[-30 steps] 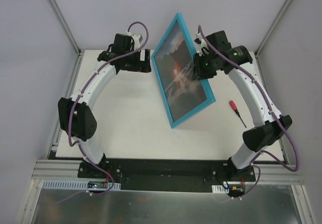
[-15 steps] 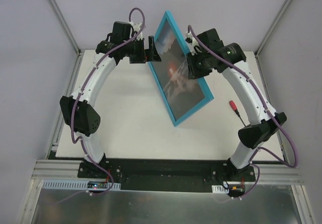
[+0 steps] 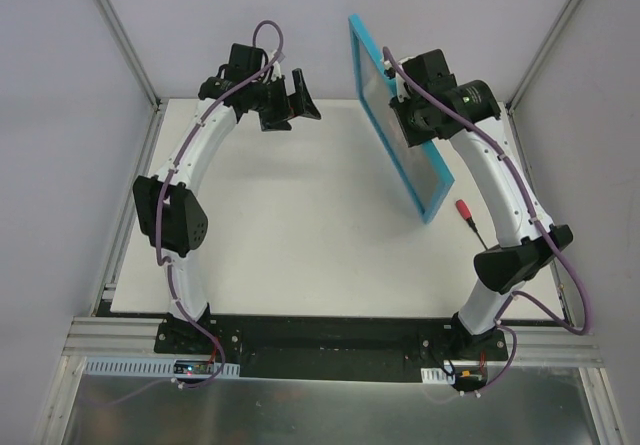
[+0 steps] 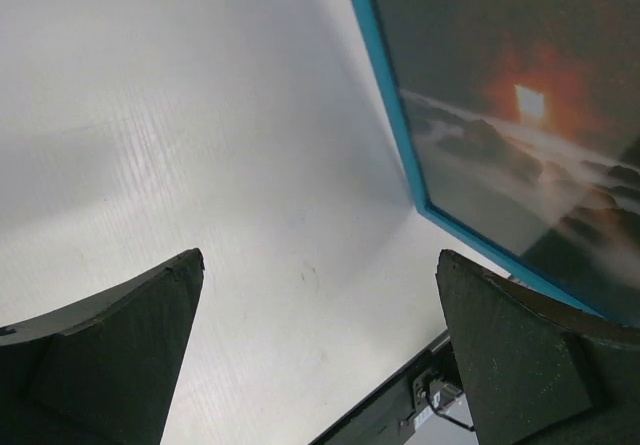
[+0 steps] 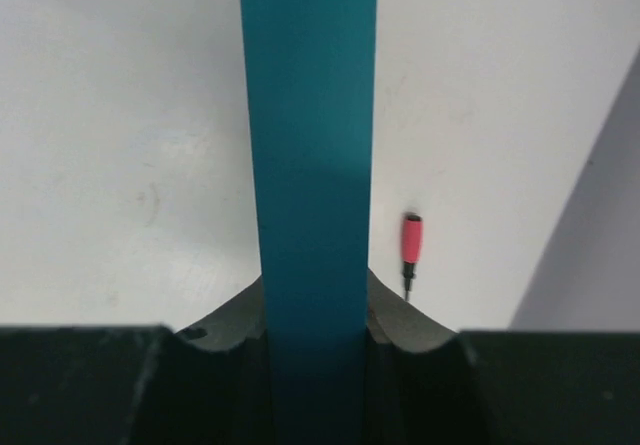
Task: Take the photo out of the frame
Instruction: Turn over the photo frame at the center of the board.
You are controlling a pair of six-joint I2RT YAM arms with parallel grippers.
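Overhead cam: two white robot arms are bolted at the near edge of a white desk [image 3: 300, 215].

The right pincer [image 3: 408, 125] holds the frame [image 3: 435, 190] by one long side. The frame is raised on edge over the desk's right-rear area and is nearly edge-on to the overhead cam. In the right wrist cam its bright light-blue side runs straight up the middle of the pic. The two dark fingers are closed narrowly on it, one on each side.

The frame's lowest corner is just beside a red-handled screwdriver [image 3: 466, 213] lying on the desk near the right edge. Can't tell whether that corner touches the surface.

The photo [image 4: 520, 115] sits inside the frame. The left wrist cam shows it at an angle: dark rocks, misty water & an orange glow at centre, w/ the blue border along its edge.

The left pincer [image 3: 292, 100] hovers at the desk's rear-left, well apart from the frame. Its jaws are spread wide & hold nothing. In its own wrist cam the two dark fingers sit in the lower corners of the pic, w/ bare desk btwn them.
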